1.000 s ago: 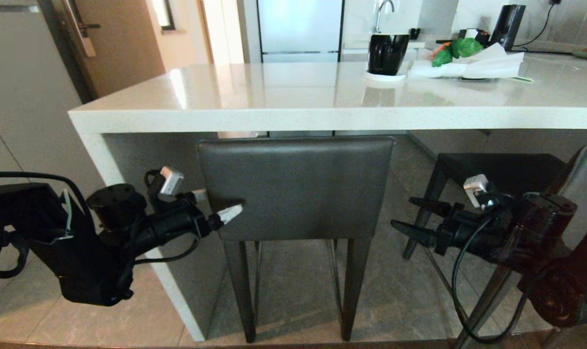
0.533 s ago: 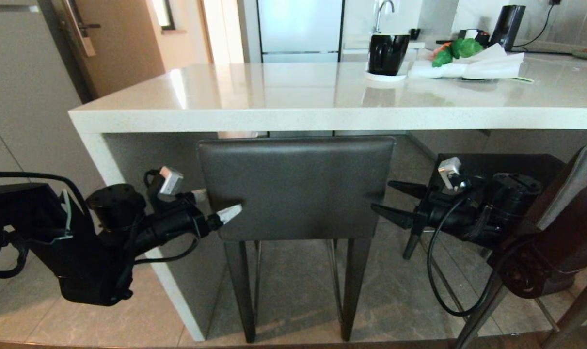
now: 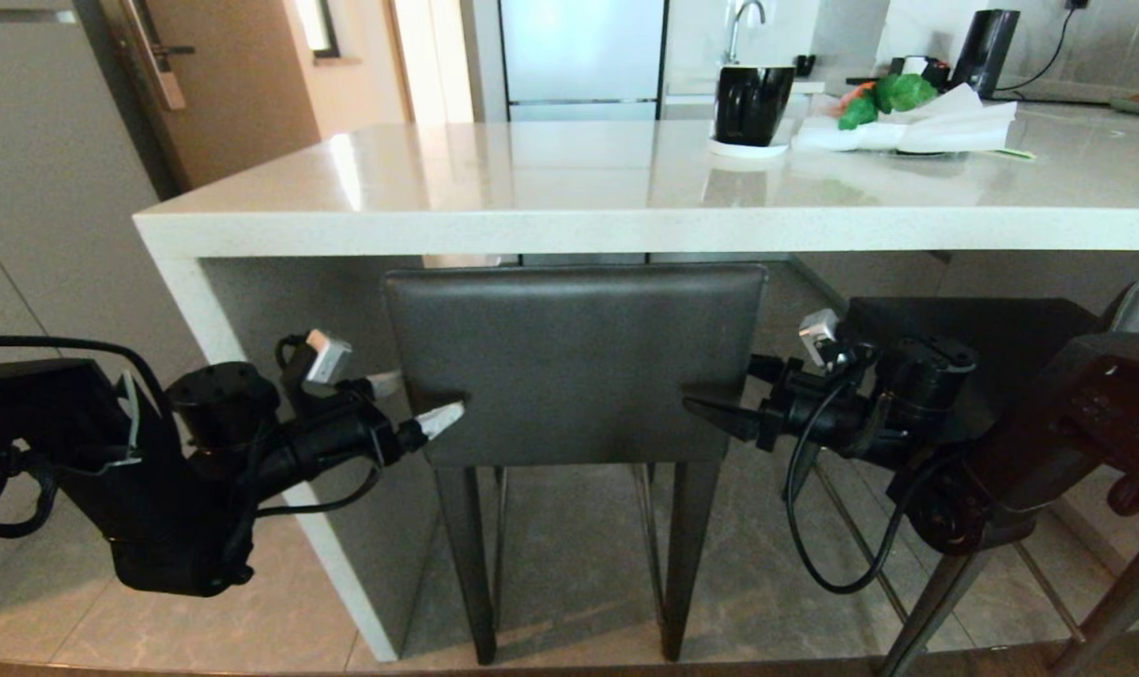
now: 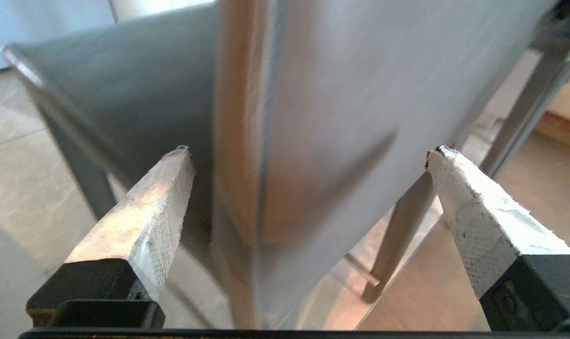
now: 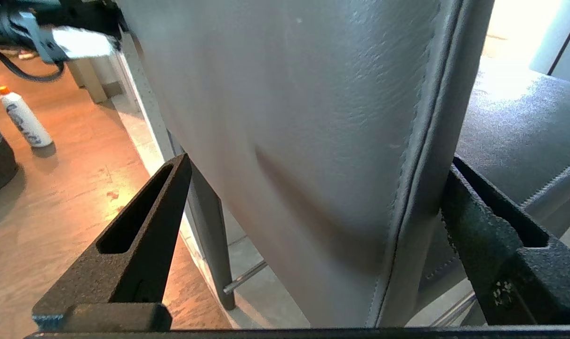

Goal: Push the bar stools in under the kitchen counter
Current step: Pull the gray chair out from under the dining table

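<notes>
One bar stool [image 3: 574, 362] stands in front of me, its dark grey backrest just below the edge of the white kitchen counter [image 3: 569, 202]. My left gripper [image 3: 414, 400] is open, its white fingers straddling the backrest's left edge; in the left wrist view that gripper [image 4: 308, 153] has the backrest [image 4: 341, 94] between its fingers. My right gripper [image 3: 722, 385] is open with black fingers either side of the backrest's right edge, which also shows in the right wrist view [image 5: 318, 160]. The second stool [image 3: 973, 329] stands at the right, turned at an angle and partly hidden by my right arm.
On the counter stand a black mug [image 3: 752, 102] on a white saucer, greens on white paper [image 3: 908, 118] and a black appliance [image 3: 988, 52]. A white bottle [image 5: 25, 120] stands on the wooden floor. The counter's white side panel [image 3: 277, 470] lies close to my left arm.
My right arm has swung left from beside the second stool to the first stool's right edge. The left arm and both stools have stayed put.
</notes>
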Motion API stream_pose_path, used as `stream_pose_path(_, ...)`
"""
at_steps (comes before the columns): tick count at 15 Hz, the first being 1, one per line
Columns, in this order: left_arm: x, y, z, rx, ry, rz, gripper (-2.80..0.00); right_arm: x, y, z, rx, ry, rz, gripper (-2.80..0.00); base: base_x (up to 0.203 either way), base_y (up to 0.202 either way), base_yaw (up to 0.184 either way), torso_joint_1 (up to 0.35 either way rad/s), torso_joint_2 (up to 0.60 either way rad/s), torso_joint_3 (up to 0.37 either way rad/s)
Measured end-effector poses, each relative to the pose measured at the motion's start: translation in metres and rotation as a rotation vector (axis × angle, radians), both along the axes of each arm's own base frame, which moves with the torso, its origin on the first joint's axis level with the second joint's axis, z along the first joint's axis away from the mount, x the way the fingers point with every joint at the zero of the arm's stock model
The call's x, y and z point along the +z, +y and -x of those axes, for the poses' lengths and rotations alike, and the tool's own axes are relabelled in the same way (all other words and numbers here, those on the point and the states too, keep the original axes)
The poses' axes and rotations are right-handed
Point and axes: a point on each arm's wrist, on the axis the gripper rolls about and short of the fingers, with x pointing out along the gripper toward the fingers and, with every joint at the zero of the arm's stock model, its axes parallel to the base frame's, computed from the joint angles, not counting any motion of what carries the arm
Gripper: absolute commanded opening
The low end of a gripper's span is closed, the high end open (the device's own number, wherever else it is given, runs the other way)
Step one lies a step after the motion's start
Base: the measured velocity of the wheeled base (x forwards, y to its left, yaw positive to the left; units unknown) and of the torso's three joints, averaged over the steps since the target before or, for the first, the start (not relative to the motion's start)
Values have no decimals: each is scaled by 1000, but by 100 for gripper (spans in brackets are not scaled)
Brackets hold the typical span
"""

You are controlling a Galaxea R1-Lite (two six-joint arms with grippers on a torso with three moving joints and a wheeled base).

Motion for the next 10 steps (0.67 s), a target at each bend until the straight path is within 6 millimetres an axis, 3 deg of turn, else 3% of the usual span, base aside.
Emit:
stream_pose_path(7, -8, -7, -1, -14, -1, -21, 0, -5, 14, 3, 34, 12, 2, 0, 0, 0, 0, 0, 0, 0)
stream_pose_path(10, -10, -14, 2, -31, 6, -26, 0, -6, 14, 4, 36, 20, 3, 0, -174, 0, -1, 1, 3, 4)
